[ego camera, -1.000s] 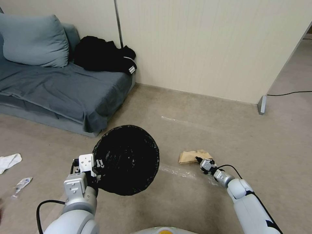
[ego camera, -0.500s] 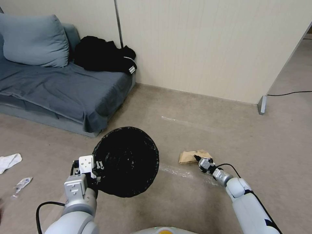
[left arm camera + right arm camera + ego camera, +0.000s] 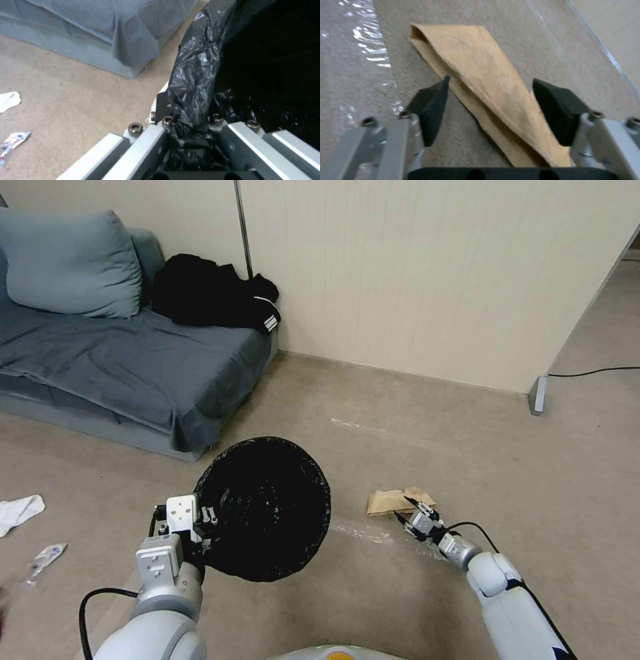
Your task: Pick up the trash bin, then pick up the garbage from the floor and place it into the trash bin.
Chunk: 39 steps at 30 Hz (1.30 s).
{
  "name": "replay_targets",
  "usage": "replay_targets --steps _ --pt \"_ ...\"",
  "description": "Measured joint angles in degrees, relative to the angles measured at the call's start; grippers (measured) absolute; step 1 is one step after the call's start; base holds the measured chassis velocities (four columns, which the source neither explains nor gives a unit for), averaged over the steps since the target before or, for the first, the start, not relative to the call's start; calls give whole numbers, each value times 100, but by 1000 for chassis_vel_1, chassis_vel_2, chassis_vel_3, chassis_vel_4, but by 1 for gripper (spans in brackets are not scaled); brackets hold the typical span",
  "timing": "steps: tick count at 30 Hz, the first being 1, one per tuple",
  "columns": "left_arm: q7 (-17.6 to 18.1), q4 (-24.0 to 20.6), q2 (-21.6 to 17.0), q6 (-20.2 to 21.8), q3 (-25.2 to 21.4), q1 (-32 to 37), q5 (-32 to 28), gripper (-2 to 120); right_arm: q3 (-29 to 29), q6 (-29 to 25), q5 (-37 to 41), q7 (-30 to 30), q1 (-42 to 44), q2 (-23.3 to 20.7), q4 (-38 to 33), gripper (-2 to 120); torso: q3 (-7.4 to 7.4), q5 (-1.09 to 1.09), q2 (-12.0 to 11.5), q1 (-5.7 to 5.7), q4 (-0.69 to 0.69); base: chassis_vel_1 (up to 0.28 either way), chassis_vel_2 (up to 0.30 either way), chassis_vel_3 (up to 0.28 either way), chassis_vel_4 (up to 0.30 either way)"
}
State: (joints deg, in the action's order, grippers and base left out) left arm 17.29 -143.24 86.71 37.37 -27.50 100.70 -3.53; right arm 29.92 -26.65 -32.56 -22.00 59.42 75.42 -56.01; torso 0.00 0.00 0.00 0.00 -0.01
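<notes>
bin: the trash bin [image 3: 263, 510] is off the floor [image 3: 413, 447], held up by the left gripper [image 3: 200, 525], whose jaws are clamped on the black bag folded over the rim [image 3: 195, 100]. the open mouth faces up and sits just left of the paper.

target: the paper bag [image 3: 399, 501], flat on the carpet, is just right of the bin.

right gripper: the right gripper [image 3: 493, 100] is low over the near end of the paper bag [image 3: 486, 82], jaws spread, one black pad on each side and nothing pinched yet.

long axis: from the wrist camera the paper runs slantwise between the pads, so i'd say they close across its narrow width, not along it.

nearer arm: right one, easily. the left is busy with the bin.

other litter: a white tissue [image 3: 19, 511] and a small wrapper [image 3: 43, 560] lie far left on the floor, near the sofa [image 3: 120, 360].

step: looks like the grab on the paper isn't made yet.
</notes>
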Motion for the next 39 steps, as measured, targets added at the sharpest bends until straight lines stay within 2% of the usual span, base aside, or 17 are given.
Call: replay_targets --steps 1,3,5,8,12,27,28,29,30,31,33,36,37,38,39 --pt "0 0 0 0 0 0 0 0 0 0 0 0 0 0 0 65 0 0 0 0 0 0 0 0 0" --pt "-1 0 1 0 -4 37 14 0 43 -32 -90 28 -181 52 294 79 0 0 0 0 1 0 0 0 0" --pt "-1 0 4 0 -12 50 19 0 45 -30 -108 43 -240 66 380 82 0 0 0 0 1 0 0 0 0" --pt "0 0 15 -3 -43 77 40 0 46 2 -114 92 -454 121 694 96 0 0 0 0 1 0 0 0 0" --pt "0 0 36 -3 -45 91 60 0 41 12 -145 115 -667 156 1017 100 0 -1 0 0 1 0 0 0 0" --pt "1 0 88 -10 -34 160 146 0 17 53 -227 166 -1243 247 1742 100 0 -1 0 0 1 0 0 0 0" --pt "1 0 99 -14 -36 181 158 0 15 65 -229 184 -1371 269 1904 98 0 0 0 0 1 0 0 0 0" --pt "1 0 110 -20 -36 200 177 0 9 68 -231 201 -1498 286 2061 89 0 0 0 0 0 0 0 0 0" --pt "1 0 110 -20 -36 200 177 0 9 68 -231 201 -1498 286 2061 89 0 0 0 0 0 0 0 0 0" --pt "1 0 117 -23 -36 209 186 0 11 69 -231 207 -1553 294 2121 81 0 -1 0 0 0 0 0 0 0" --pt "0 0 118 -24 -35 213 189 0 13 68 -232 209 -1571 297 2141 80 0 -1 0 0 0 0 0 0 0" --pt "-1 0 133 -30 -31 230 213 0 43 72 -233 232 -1696 320 2273 66 0 -1 0 0 2 0 0 0 0" --pt "-1 0 133 -30 -31 230 213 0 43 72 -233 232 -1696 320 2273 66 0 -1 0 0 2 0 0 0 0" --pt "-1 0 141 -35 -27 233 226 0 53 91 -231 269 -1730 332 2314 56 0 -1 0 0 1 0 0 0 0" --pt "-2 0 146 -39 -24 229 231 0 54 96 -229 282 -1730 336 2316 51 0 0 0 0 0 0 0 0 0"
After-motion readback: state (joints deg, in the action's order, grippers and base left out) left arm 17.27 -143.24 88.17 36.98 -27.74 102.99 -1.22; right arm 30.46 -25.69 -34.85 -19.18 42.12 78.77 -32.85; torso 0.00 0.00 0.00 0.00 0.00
